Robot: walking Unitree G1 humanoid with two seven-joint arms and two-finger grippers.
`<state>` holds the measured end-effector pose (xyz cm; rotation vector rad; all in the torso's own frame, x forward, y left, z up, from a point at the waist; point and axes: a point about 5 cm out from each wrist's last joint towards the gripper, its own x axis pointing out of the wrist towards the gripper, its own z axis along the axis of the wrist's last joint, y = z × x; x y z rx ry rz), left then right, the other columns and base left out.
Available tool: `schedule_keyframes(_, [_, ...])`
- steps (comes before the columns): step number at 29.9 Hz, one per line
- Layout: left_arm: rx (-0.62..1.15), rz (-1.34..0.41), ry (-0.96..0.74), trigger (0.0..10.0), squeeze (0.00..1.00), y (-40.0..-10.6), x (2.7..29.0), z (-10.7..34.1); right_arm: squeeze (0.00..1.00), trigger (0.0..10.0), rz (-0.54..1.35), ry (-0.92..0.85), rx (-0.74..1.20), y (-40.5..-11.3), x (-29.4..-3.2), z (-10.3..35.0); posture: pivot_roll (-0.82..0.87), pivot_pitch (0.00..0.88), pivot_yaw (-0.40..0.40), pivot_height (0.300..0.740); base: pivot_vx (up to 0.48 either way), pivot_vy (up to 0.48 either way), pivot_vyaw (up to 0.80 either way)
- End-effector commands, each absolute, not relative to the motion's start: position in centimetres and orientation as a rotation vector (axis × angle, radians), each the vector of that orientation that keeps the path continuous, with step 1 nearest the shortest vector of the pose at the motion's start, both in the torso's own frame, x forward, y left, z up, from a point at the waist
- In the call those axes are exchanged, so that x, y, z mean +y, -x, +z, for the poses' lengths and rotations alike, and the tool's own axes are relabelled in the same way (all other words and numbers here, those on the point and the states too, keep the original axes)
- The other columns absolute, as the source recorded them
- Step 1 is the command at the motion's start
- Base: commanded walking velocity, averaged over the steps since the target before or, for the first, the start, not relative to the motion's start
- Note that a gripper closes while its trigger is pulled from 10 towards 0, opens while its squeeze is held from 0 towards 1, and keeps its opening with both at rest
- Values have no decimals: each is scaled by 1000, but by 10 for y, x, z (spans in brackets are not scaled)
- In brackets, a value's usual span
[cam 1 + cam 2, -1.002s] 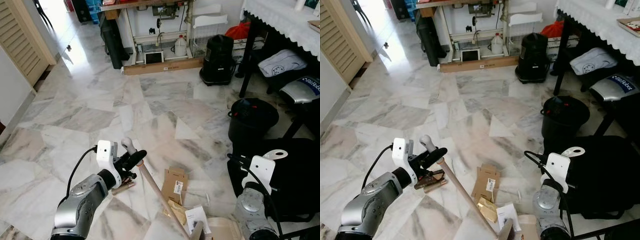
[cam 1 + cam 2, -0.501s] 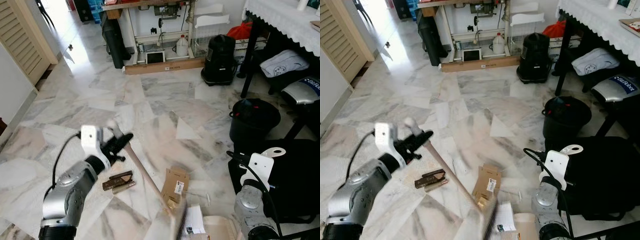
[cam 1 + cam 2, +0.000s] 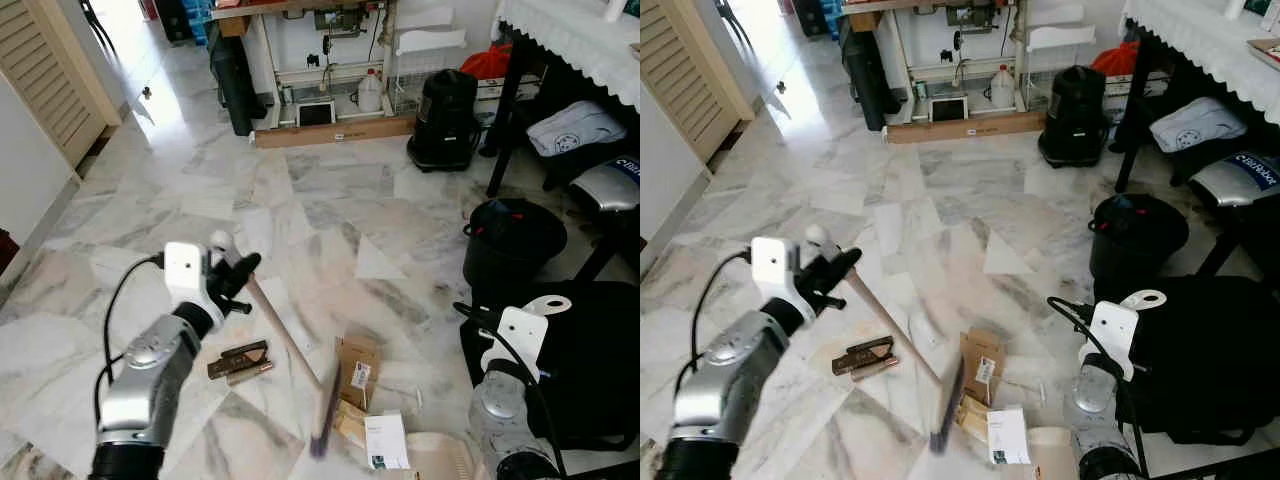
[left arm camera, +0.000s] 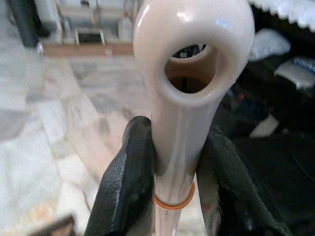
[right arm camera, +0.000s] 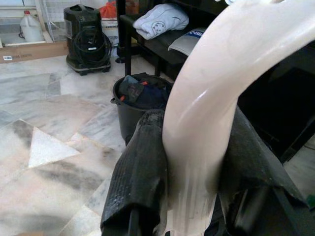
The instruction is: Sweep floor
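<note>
The marble floor (image 3: 330,200) fills most of the head view, pale with grey veins. At the right edge sits a black bag (image 3: 590,340), with a black bucket (image 3: 512,240) above it toward mid right and a black vacuum cleaner (image 3: 445,120) higher up near the top.

At lower left, the left gripper (image 3: 232,280) is raised on its silver arm, its 2 black fingers (image 4: 125,182) clamped on the cream top end of the broom (image 3: 285,340). The wooden handle slants down to the right, and the blurred dark brush head meets the floor at bottom centre, just beside the litter.

At the bottom right, the right gripper (image 5: 192,162) has its 2 fingers pressed against the curved cream handle of a dustpan (image 3: 440,462), whose pale tray shows at the bottom edge.

The litter lies at lower centre: a flattened cardboard box (image 3: 357,368), a white paper (image 3: 385,442) below it, and 2 brown wrappers (image 3: 240,362) left of the handle.
</note>
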<state>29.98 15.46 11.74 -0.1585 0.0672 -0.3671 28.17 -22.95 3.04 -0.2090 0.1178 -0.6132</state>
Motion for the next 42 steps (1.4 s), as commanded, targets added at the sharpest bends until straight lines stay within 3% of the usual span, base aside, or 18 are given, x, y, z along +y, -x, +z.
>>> schedule_keyframes(1, [19, -351, 127, 10000, 0, -303, 157, 122, 0, 10000, -604, 202, 111, -282, -227, 30, 64, 47, 101, 740, 0, 0, 0])
schedule_keyframes(24, [40, -334, 131, 10000, 0, -308, 150, 99, 0, 10000, -594, 206, 108, -273, -226, 26, 35, 79, 98, 740, 0, 0, 0])
schedule_keyframes(42, [101, -455, 186, 10000, 0, -304, 137, 91, 0, 10000, -584, 201, 119, -271, -227, 24, 35, 87, 99, 740, 0, 0, 0])
